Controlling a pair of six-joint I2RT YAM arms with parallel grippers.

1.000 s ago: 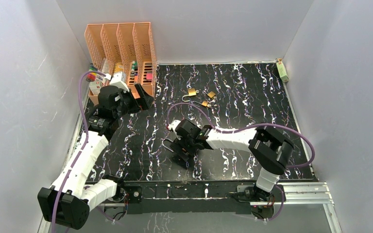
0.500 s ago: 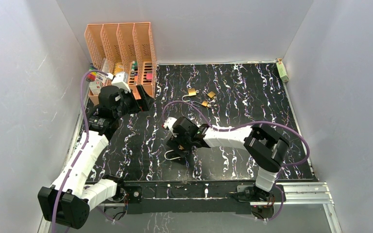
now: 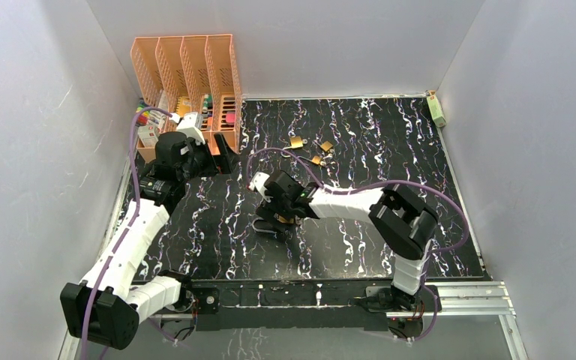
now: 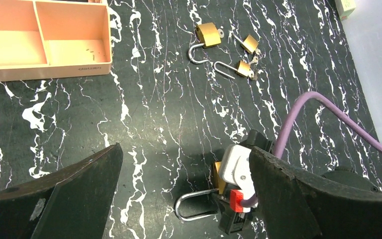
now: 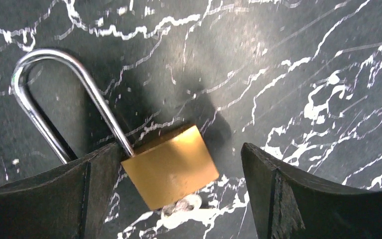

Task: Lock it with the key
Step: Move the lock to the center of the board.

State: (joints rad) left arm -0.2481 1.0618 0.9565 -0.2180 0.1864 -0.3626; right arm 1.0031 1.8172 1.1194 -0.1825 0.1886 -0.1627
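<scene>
Right wrist view first: the right gripper (image 5: pixel 179 149) has its fingers (image 5: pixel 45 199) spread wide on the black marbled mat (image 5: pixel 288 59), gripping nothing. The brass padlock (image 5: pixel 171 167) lies flat between them. Its body is pressed close to the finger on the picture's left, with a clear gap of mat before the other finger. Its silver shackle (image 5: pixel 54 94) stands open and arches out beyond that nearer fingertip. A small silvery piece, probably the key (image 5: pixel 181 205), pokes from the body's underside, deeper between the fingers; it's blurred, so I can't be sure.

Over to the left wrist view: the left gripper (image 4: pixel 185 154) is wide open too, holding nothing and hanging above the mat. Three more padlocks (image 4: pixel 208 35) sit well out ahead of its fingertips. An orange organizer (image 4: pixel 45 45) lies ahead, beyond the finger on the picture's left.
</scene>
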